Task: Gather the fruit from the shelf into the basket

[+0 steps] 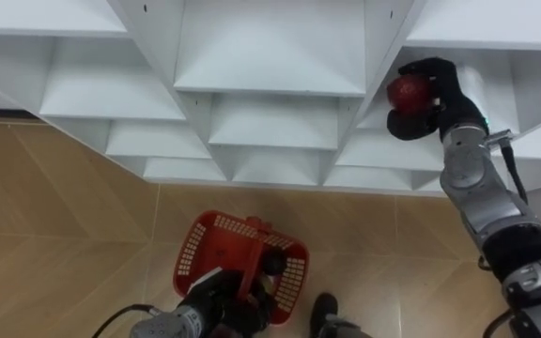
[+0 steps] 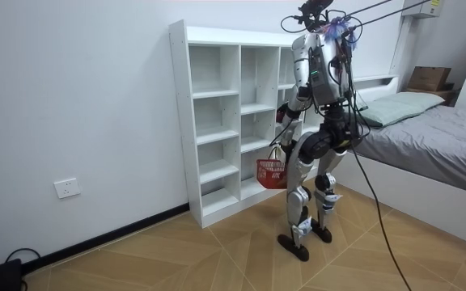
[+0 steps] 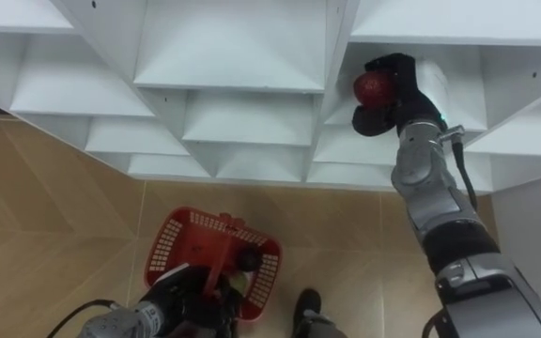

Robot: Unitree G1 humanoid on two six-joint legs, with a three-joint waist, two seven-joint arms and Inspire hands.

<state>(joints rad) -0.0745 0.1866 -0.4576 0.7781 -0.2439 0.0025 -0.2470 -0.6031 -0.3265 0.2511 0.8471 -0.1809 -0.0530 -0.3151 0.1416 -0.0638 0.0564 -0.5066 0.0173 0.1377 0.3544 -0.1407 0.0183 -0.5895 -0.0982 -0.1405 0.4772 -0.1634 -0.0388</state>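
My right hand (image 1: 437, 103) (image 3: 397, 94) is open around a red apple (image 1: 408, 93) (image 3: 372, 88), in front of the right column of the white closet (image 1: 270, 56) (image 3: 242, 56) (image 2: 217, 121). My left hand (image 1: 216, 302) (image 3: 178, 296) is down low, shut on the handle of a red basket (image 1: 216, 246) (image 3: 181, 240) (image 2: 271, 172) that hangs above the floor. A dark round fruit (image 1: 273, 264) (image 3: 248, 258) lies inside the basket. The robot stands upright facing the closet.
The closet's open shelves in front of me look bare. Wooden floor (image 1: 64, 235) lies below. A bed (image 2: 427, 137) stands at the room view's right, behind the robot.
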